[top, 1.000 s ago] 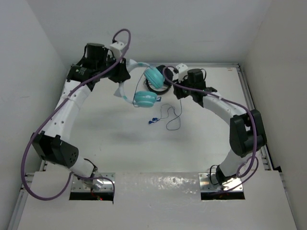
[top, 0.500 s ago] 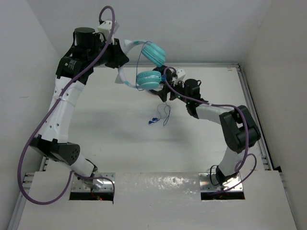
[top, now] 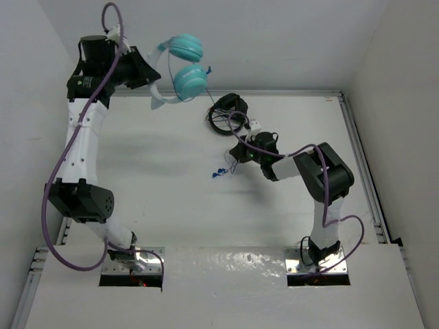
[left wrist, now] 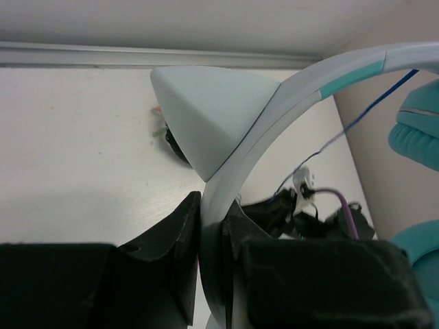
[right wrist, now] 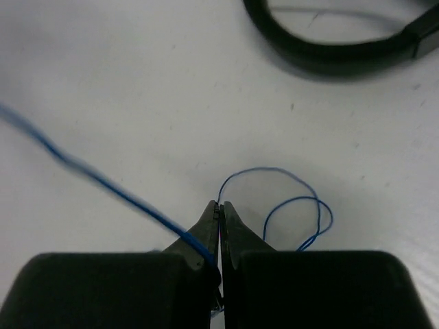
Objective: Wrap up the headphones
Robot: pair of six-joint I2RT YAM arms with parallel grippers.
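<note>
The turquoise headphones hang in the air at the far left, both round cups side by side. My left gripper is shut on their pale headband, which runs up between the black jaws. A teal cup shows at the right edge of the left wrist view. The thin blue cable drops from the cups to the table. My right gripper sits low over the table, shut on that cable at its fingertips. A small loop lies just beyond the tips, and the cable's end rests on the table.
Black headphones with a coiled black cable lie on the table just behind the right gripper, their band at the top of the right wrist view. White walls enclose the table on the far, left and right sides.
The left arm has lifted the headphones up and toward the far left. The right gripper has come down and nearer onto the table, opened, then shut on the blue cable.
</note>
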